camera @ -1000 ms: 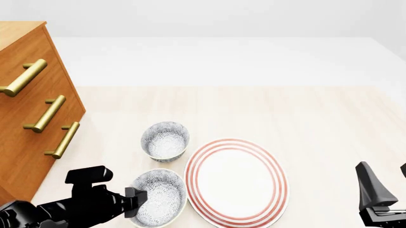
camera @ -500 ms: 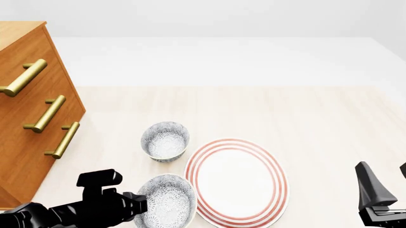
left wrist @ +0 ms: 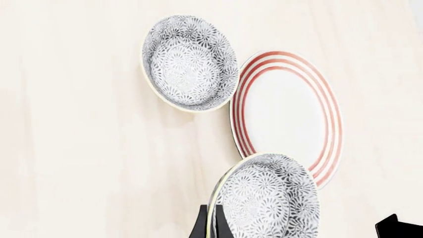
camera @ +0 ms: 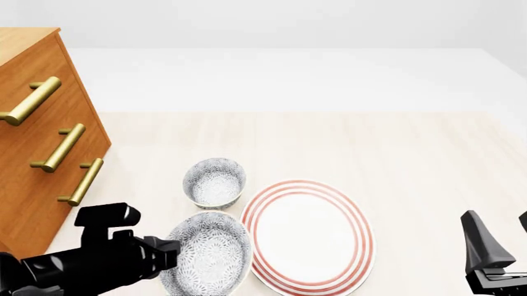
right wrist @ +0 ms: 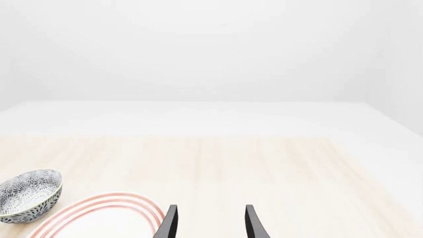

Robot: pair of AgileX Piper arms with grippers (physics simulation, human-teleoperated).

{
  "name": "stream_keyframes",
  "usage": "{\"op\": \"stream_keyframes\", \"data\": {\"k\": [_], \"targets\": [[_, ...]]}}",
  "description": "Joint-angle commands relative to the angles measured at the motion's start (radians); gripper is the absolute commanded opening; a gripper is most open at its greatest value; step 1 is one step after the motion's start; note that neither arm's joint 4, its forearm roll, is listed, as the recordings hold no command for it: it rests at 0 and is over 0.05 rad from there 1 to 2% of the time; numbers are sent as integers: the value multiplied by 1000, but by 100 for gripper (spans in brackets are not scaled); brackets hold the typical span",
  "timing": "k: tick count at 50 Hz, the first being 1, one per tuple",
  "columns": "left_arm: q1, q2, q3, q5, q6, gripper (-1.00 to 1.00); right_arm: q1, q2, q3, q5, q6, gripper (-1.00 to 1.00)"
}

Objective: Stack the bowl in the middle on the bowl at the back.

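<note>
Left gripper (camera: 171, 253) holds the front bowl (camera: 207, 254) by its rim; right gripper (right wrist: 209, 221) idle.

Your left fingers (left wrist: 201, 225) are pinched on the near-left rim of the speckled bowl, which sits tilted, just in front of the back bowl (camera: 214, 182) and beside the red-ringed plate (camera: 309, 234), its edge overlapping the plate rim in the wrist view. Whether it touches the table (camera: 395, 154) cannot be told. The back bowl stands apart, upright. Your right fingers are spread, holding nothing. The wooden drawer cabinet (camera: 41, 142) stands at far left.
</note>
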Motion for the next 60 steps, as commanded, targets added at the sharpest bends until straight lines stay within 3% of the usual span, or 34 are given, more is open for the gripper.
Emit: {"op": "stream_keyframes", "data": {"k": [1,10,30,40,60], "targets": [[-19,-147,-82,188,18,-100,1,-1,0,1,-1,100],[-73,-215,-184,335,43,-100,2,7,1,-7,-5,100],[-207,-336,-247,552,33,-100,4,0,2,2,-10,100],[-264,-351,-290,611,24,-100,5,4,2,-2,-10,100],[-372,-352,-233,605,2,-100,6,6,2,-3,-9,100]]}}
